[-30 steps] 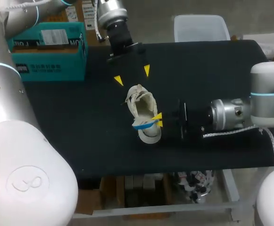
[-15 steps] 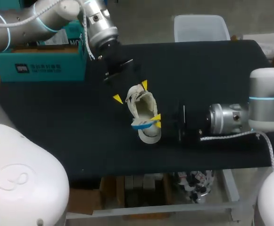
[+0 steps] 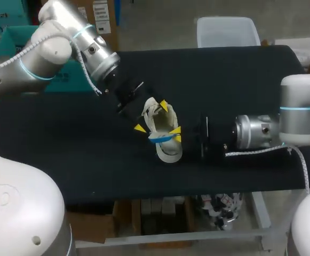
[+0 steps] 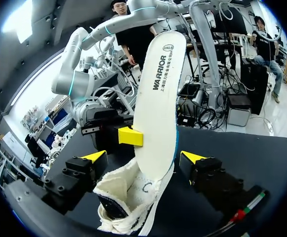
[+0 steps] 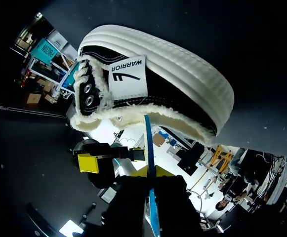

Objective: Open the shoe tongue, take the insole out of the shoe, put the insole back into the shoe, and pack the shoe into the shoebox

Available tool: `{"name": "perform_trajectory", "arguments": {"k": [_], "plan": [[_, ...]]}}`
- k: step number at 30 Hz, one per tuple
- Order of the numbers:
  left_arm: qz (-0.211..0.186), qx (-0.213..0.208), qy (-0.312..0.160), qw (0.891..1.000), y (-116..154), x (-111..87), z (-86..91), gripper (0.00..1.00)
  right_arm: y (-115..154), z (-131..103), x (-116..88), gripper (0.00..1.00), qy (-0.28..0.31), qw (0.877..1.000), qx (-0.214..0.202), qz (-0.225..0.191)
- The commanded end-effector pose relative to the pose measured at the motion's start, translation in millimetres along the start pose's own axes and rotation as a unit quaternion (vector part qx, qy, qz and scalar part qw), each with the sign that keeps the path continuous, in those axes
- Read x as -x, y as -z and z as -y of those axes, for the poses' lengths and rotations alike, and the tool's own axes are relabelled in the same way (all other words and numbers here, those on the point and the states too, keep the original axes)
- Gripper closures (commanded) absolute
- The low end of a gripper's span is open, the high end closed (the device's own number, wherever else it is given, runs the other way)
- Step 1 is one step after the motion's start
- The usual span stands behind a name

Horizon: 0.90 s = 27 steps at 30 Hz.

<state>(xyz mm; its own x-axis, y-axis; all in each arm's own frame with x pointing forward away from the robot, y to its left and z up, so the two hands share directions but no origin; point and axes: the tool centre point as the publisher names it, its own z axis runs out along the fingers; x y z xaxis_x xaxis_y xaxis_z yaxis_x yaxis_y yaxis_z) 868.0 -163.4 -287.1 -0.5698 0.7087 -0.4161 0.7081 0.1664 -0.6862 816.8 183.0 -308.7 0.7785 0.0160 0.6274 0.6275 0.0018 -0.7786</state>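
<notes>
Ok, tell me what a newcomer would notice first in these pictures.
The white insole stands out most: it rises upright from the white shoe at the middle of the black table, pinched by the right gripper. The left gripper is open, its yellow tips on either side of the shoe. The teal shoebox sits at the table's far left, partly behind the left arm.

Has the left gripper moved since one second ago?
Yes. The left gripper has moved closer to the shoe, which has not shifted; its open fingers now flank the shoe's far end.
</notes>
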Motion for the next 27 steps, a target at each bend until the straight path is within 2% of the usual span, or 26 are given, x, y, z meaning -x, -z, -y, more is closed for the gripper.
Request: {"name": "perform_trajectory", "arguments": {"k": [1, 5, 7, 10, 11, 12, 14, 15, 20, 21, 23, 24, 25, 27], "plan": [[0.163, 0.01, 0.0, 0.987, -1.5, -5.4, 4.6, 0.0, 1.6, -2.1, -0.5, 1.0, -0.002, 1.0, -0.004, 0.002], [0.163, 0.01, 0.0, 0.987, -1.5, -5.4, 4.6, 0.0, 1.3, -2.6, -1.7, 1.0, -0.001, 1.0, -0.004, 0.005], [0.173, 0.029, 0.006, 0.985, -4.5, -5.5, 8.0, 0.0, 3.1, -4.3, -2.2, 1.0, 0.0, 1.0, -0.005, 0.002], [0.175, 0.01, 0.009, 0.984, -12.4, -12.0, 4.6, 0.0, 5.4, -7.4, -2.5, 1.0, 0.001, 1.0, -0.008, -0.005], [0.186, 0.007, 0.016, 0.982, -13.8, -14.1, 1.6, 0.04, 5.9, -8.4, -2.7, 1.0, 0.001, 1.0, -0.008, -0.006], [0.19, 0.005, 0.021, 0.982, -15.3, -15.9, -1.5, 0.12, 5.9, -8.9, -2.8, 1.0, 0.0, 1.0, -0.008, -0.006], [0.203, -0.007, 0.029, 0.979, -18.5, -19.1, -6.1, 0.43, 5.6, -9.6, -2.8, 1.0, 0.0, 1.0, -0.007, -0.005], [0.202, -0.007, 0.028, 0.979, -21.8, -20.7, -7.9, 0.53, 5.7, -9.8, -2.9, 1.0, 0.002, 1.0, -0.007, -0.003], [0.218, -0.019, 0.036, 0.975, -29.5, -22.4, -14.0, 0.57, 7.6, -10.5, -4.2, 1.0, 0.007, 1.0, -0.009, -0.003], [0.225, -0.02, 0.038, 0.973, -30.8, -21.9, -15.2, 0.62, 7.3, -11.5, -4.7, 1.0, 0.007, 1.0, -0.009, -0.003], [0.227, -0.026, 0.037, 0.973, -31.4, -20.5, -16.3, 0.62, 6.8, -12.3, -4.8, 1.0, 0.008, 1.0, -0.011, -0.001], [0.231, -0.027, 0.036, 0.972, -31.9, -19.6, -16.4, 0.78, 6.3, -12.8, -4.9, 1.0, 0.009, 1.0, -0.012, 0.0], [0.232, -0.028, 0.035, 0.972, -32.3, -18.9, -16.5, 0.81, 6.1, -13.2, -4.9, 1.0, 0.009, 1.0, -0.012, 0.001], [0.232, -0.031, 0.033, 0.972, -34.1, -16.4, -16.1, 0.92, 5.7, -14.1, -5.2, 1.0, 0.009, 1.0, -0.014, 0.004]]}}
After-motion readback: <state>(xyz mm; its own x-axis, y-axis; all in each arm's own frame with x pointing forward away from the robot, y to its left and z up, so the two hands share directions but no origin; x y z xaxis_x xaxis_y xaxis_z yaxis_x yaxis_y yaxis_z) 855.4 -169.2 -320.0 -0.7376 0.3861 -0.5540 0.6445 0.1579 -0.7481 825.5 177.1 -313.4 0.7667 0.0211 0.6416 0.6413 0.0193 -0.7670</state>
